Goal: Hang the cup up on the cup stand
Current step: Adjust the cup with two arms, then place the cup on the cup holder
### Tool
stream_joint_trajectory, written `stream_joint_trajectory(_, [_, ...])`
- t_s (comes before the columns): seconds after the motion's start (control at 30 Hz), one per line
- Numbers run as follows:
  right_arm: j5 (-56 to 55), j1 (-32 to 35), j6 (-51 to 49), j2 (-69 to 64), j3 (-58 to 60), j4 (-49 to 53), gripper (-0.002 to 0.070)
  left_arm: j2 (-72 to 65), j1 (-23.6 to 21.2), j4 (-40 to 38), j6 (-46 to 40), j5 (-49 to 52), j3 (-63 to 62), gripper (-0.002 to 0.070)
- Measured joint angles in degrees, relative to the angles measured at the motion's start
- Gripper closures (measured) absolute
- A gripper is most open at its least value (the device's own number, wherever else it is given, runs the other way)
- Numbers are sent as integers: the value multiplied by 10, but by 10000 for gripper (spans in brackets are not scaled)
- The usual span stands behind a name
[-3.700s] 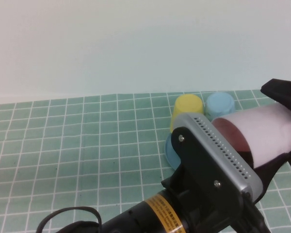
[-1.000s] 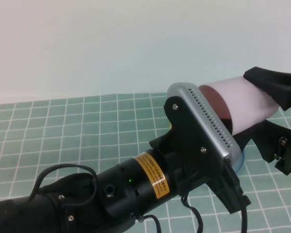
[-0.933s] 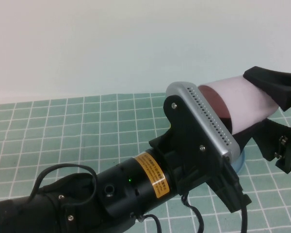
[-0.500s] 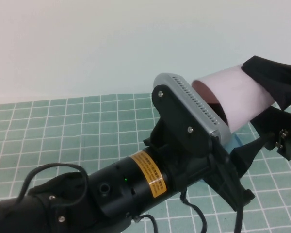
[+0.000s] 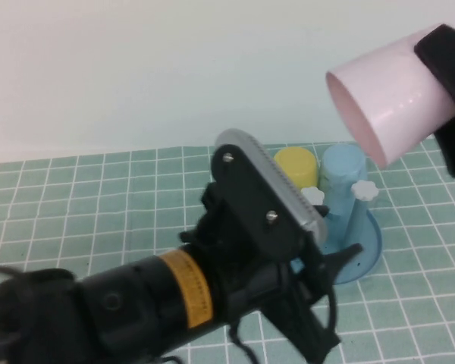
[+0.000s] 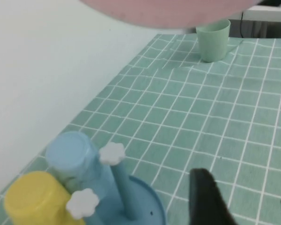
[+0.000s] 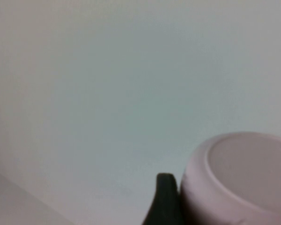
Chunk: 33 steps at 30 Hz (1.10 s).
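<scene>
The right gripper [image 5: 447,83] clamps the pink cup [image 5: 387,95] at its closed end, holding it tilted in the air above the cup stand [image 5: 356,243], mouth turned toward the robot's left and downward. The stand carries a yellow cup [image 5: 297,167] and a light blue cup [image 5: 343,189] near the tablecloth's [image 5: 98,212] far edge. The left gripper [image 6: 239,197] hovers well above the table beside the stand, jaws apart and empty.

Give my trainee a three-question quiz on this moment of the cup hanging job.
1. True or false: the pink cup already sits on the cup stand.
2. Which gripper carries the pink cup?
3. Which cups cover pegs? A) yellow and light blue B) green and pink

Key:
1. False; it is raised above the stand.
2. The right gripper; the left gripper, open, is well above the table beside the stand.
3. A: yellow cup, light blue cup.
</scene>
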State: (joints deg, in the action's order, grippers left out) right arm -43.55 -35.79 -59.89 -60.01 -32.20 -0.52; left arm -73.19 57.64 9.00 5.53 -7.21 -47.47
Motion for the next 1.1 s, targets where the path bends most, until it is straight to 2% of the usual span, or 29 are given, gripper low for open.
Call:
stream_joint_trajectory(0.17, [20,0,157,0,0,5,107,45,0,19,0,95,0,442])
stream_joint_trajectory(0.37, [146,0,383,0,0,17,107,110,0,35,-5,233,0,616])
stream_joint_trajectory(0.43, [182,0,455,0,0,19,107,131,0,49,-21,285,0,648])
stream_joint_trajectory(0.63, [203,0,593,-6,-1,20,108,172,0,117,-10,360,0,671])
stream_joint_trajectory(0.77, [203,0,619,-43,-20,20,108,173,0,154,46,383,0,673])
stream_joint_trajectory(0.9, [203,0,632,-102,-55,15,108,172,0,157,55,402,0,675])
stream_joint_trajectory(1.1, [199,0,683,-200,-106,-52,108,172,0,180,87,430,0,675])
